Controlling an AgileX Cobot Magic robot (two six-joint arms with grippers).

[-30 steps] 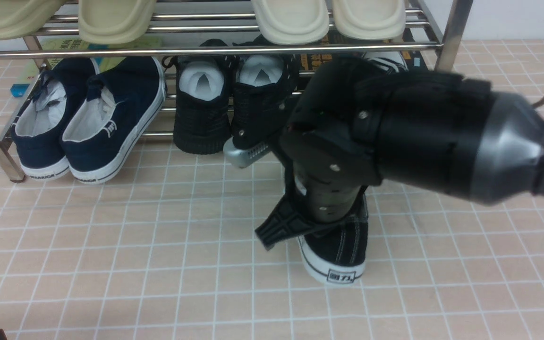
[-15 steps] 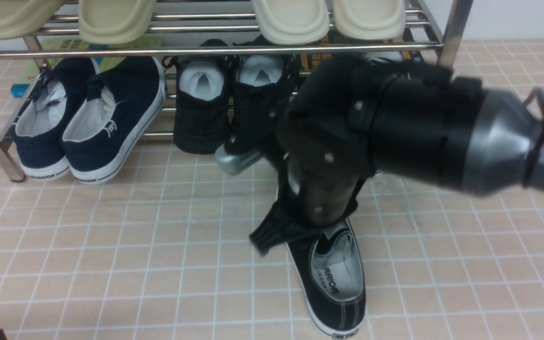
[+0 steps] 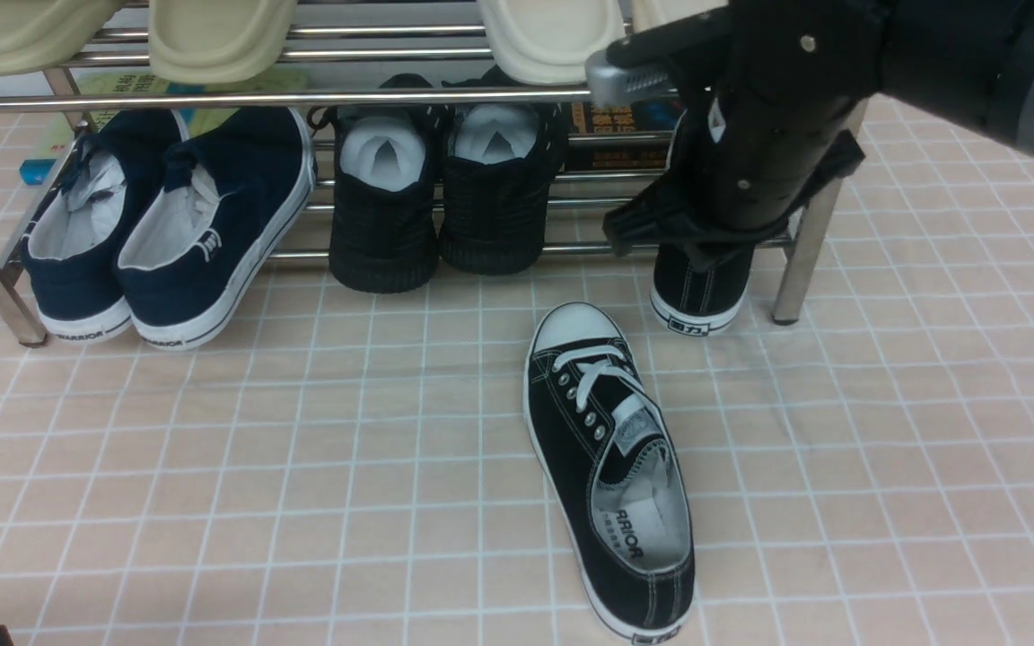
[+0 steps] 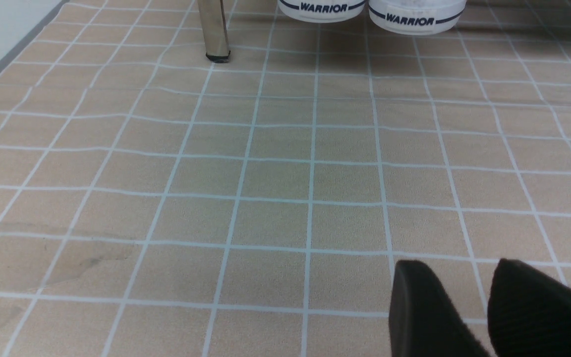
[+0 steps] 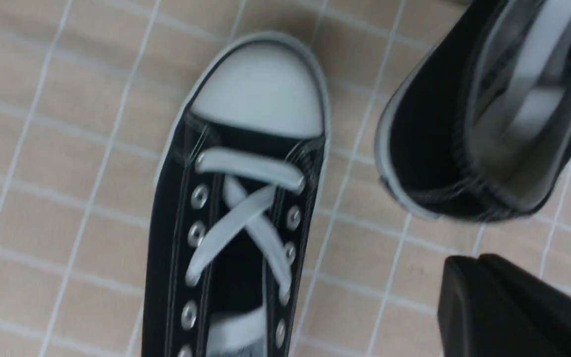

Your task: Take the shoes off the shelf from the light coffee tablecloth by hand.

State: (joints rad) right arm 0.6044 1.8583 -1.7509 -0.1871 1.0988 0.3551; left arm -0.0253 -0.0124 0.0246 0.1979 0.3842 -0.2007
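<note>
The tablecloth fills most of your front view, from the lower edge up to the shelf, which spans the top of the frame with its bars running left to right and one leg standing at centre right. Your right arm comes in from the upper right corner and bends downward in front of the shelf's right end. On the lowest tier at upper left sits the navy pair, heels toward you and tipped down to the cloth. The mesh pair stands just beside it at upper centre, and cream slippers line the tier above, along the top edge. Of the task's pair, the near shoe lies flat on the cloth at lower centre, toe pointing toward the shelf, well apart from the arm. The far shoe is on the shelf's right end, its heel poking out in front of the lowest bar, just beside the leg and partly hidden by the arm. Your right gripper hangs right over that heel. The wrist view shows the fingers apart from both shoes, holding nothing, but you cannot tell from it whether they are spread or pressed together. Your left gripper hovers low over bare cloth, fingers parted with nothing between them, far from the task's pair.
</note>
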